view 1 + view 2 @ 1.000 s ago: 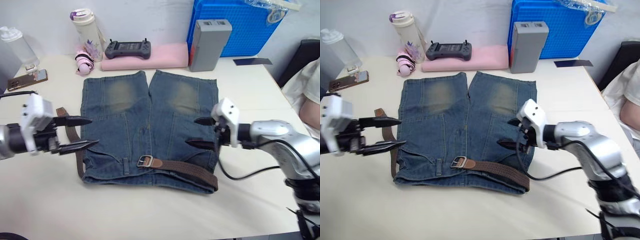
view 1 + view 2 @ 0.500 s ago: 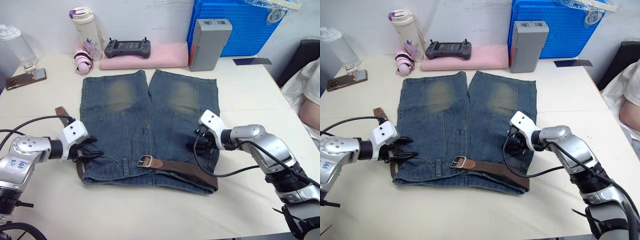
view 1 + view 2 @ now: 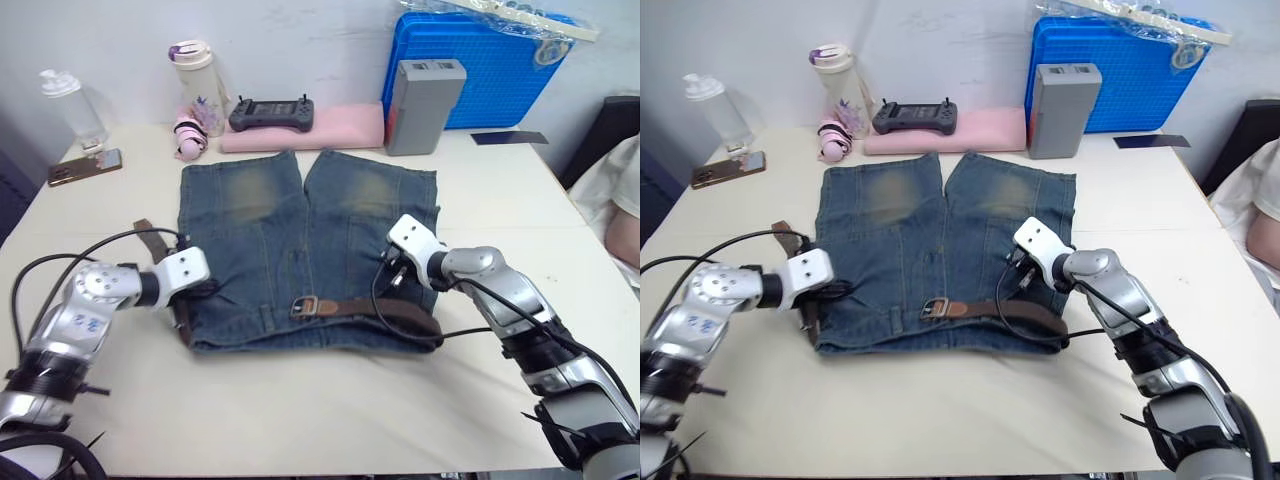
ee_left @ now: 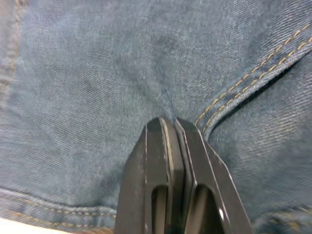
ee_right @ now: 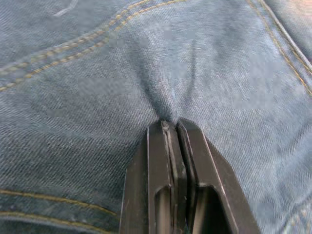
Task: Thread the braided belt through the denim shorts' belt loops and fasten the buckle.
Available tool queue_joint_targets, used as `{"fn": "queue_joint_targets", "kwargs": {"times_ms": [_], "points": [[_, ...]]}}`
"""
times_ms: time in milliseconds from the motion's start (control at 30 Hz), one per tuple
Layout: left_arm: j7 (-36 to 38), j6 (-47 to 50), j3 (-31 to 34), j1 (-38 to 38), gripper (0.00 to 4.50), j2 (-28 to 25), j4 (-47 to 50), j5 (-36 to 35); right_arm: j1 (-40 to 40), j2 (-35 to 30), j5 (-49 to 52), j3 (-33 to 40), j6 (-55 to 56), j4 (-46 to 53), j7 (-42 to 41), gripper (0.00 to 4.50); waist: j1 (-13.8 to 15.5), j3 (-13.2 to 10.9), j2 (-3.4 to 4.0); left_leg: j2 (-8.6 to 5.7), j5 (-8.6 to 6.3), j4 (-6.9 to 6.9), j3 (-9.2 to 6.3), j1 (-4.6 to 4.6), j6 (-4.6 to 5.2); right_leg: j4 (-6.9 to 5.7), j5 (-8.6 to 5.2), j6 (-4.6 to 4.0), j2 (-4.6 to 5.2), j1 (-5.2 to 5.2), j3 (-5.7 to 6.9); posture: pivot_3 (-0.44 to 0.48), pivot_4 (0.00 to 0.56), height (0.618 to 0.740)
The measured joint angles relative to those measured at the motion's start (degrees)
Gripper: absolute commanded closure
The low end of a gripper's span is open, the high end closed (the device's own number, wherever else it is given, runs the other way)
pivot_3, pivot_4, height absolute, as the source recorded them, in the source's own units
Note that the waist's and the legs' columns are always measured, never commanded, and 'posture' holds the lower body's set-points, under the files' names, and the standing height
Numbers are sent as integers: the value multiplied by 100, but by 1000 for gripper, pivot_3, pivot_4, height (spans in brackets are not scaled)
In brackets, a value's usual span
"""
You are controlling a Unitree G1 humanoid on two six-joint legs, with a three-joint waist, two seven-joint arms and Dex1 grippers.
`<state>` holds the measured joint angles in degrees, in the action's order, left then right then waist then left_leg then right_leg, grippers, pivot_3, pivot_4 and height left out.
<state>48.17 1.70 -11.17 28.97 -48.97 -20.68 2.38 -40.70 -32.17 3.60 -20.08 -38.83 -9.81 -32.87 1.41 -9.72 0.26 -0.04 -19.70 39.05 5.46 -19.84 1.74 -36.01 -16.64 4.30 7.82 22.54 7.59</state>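
Grippers (image 4: 168, 127) pinching denim shorts (image 3: 300, 230), fingertips buried.

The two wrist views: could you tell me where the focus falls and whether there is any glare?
Left wrist view: the left claw is sharp, the shorts slightly soft, no glare. Right wrist view: the right claw is sharp, the denim mildly soft, evenly lit.

You're looking at a cream table (image 3: 300, 400) pushed against a plain pale wall (image 3: 300, 40). Along its far edge stand a blue plastic crate (image 3: 500, 70), a grey box (image 3: 425, 90), a pink folded cloth (image 3: 320, 125) carrying a black controller (image 3: 271, 112), and two bottles; lighting is even and soft.
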Motion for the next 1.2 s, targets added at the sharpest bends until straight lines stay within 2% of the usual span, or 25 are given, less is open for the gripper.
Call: {"fn": "queue_joint_targets", "kwargs": {"times_ms": [100, 200, 400, 533, 600, 733, 767, 967, 1100, 1200], "points": [[-782, -649, -364, 796, 4434, 284, -1002, 755, -385, 293, -340, -32, 530, -762, 293, 4405, -6, 4, 6, -2, 35, -5, 6, -47, 28, -16, -1, -4, -2, 50, 6, 0, 150, 724], [-1411, -1091, -554, 1313, 4434, 509, -1806, 1215, -585, 427, -475, -24, 797, -1138, 378, 4405, -32, 4, 5, -4, 53, -4, 17, -84, 38, -52, -2, -6, -7, 92, 10, 0, 150, 724], [-1703, -1482, -551, 1460, 4434, 560, -2251, 1440, -610, 551, -543, 48, 1009, -1299, 400, 4405, -111, 3, 4, -2, 57, 1, 10, -100, 47, -47, -2, -6, -4, 96, 17, 0, 150, 724], [-1607, -1124, -98, 1108, 3012, 494, -1712, 1203, -444, 602, -373, 538, 919, -1068, 395, 2992, -173, -1, -2, 0, 58, 1, -3, -133, 46, -44, -2, -6, -4, 119, 25, 0, 150, 724], [-1473, -734, 201, 857, 2149, 353, -1289, 990, -328, 595, -147, 875, 733, -743, 308, 1999, -227, -9, -8, 1, 55, 0, -2, -139, 47, -35, -2, -6, -8, 121, 27, 0, 150, 724], [-1294, 507, 1014, 272, 355, 244, -130, 382, -130, 561, 674, 1525, 265, 541, -197, 62, -356, -38, -26, 12, 53, -13, -4, -150, 47, -6, -2, -5, -25, 122, 31, 0, 150, 724], [-1287, 1010, 1359, 144, 32, 256, 281, 82, -80, 552, 974, 1692, 195, 1007, -406, 0, -357, -50, -44, 17, 52, -15, -8, -152, 45, -1, -2, -5, -31, 123, 35, 0, 150, 724], [-1428, 2964, 2930, -128, 32, 324, 1399, -1106, 364, 553, 1788, 1908, 5, 2321, -784, 0, -292, -60, -62, 15, 43, -11, -15, -146, 45, 11, 1, 0, -28, 107, 35, 0, 150, 724], [-2032, 4259, 4009, -372, 32, 775, 1574, -1712, 959, 746, 1942, 1904, -160, 2801, -517, 0, -271, -64, -69, 14, 41, -9, -18, -147, 44, 10, 1, 1, -26, 107, 34, 0, 150, 724], [-2485, 4833, 4491, -347, 32, 982, 1512, -1945, 1230, 866, 2033, 1872, -302, 3091, -324, 0, -270, -73, -87, 14, 41, -9, -20, -146, 40, 7, 1, 0, -28, 108, 34, 0, 150, 724]]}}
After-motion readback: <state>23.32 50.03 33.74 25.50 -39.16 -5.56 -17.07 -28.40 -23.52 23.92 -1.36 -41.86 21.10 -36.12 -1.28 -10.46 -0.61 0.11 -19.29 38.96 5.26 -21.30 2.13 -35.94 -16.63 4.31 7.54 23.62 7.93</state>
